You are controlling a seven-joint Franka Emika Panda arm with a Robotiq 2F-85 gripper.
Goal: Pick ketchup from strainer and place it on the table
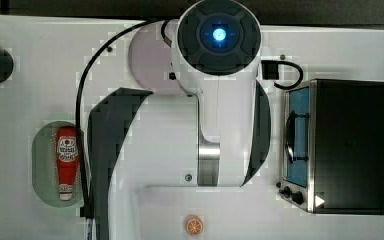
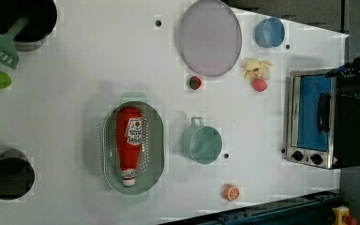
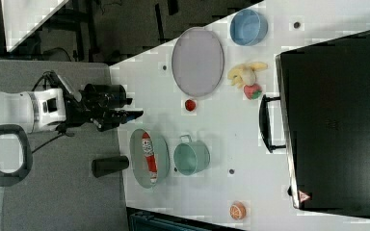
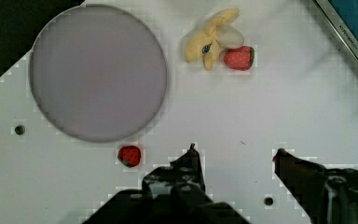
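I see the gripper spread wide, holding nothing, above the smooth white table. The glossy red ketchup lies flat in the perforated, pale green oval strainer, white cap on.

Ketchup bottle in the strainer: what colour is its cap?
White, on the red ketchup bottle; clearest in the left view.

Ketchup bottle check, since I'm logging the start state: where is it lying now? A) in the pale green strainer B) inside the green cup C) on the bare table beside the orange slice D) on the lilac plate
A: the ketchup lies on its side inside the strainer, untouched by the pincer.
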